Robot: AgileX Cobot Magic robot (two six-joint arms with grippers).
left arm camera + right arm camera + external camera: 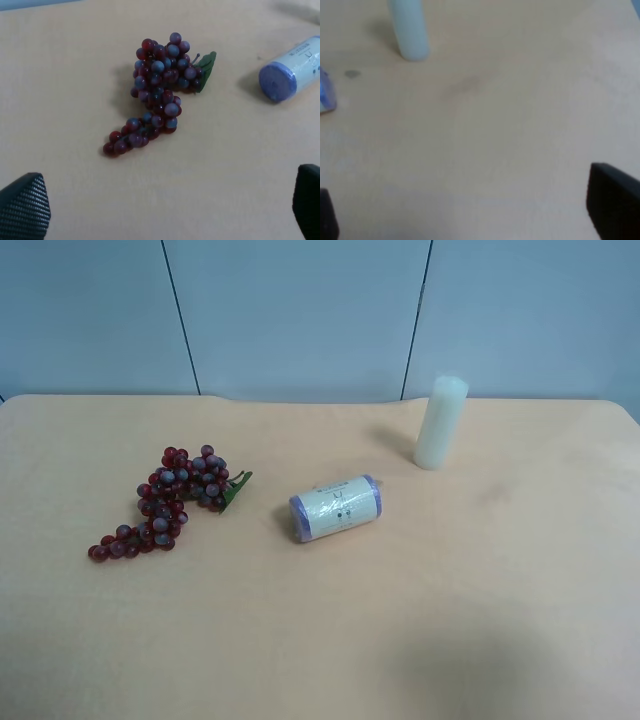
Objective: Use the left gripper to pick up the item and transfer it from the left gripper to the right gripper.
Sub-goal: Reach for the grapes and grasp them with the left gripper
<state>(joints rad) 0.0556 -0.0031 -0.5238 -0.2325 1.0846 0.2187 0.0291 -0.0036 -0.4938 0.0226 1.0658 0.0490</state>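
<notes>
The bunch of dark red and purple grapes (170,500) with a small green leaf lies on the tan table (450,620), at the exterior high view's left. In the left wrist view the grapes (157,95) lie flat ahead of my left gripper (165,215). That gripper is open, empty and apart from the grapes, with only its black ridged fingertips (22,210) showing. My right gripper (470,215) is open and empty over bare table, with its black fingertips (615,200) at the frame's edges. Neither arm shows in the exterior high view.
A purple-ended wrapped roll (335,508) lies on its side near the table's middle, beside the grapes; it also shows in the left wrist view (292,75) and the right wrist view (325,95). A pale candle (440,422) stands upright farther back and shows in the right wrist view (410,30).
</notes>
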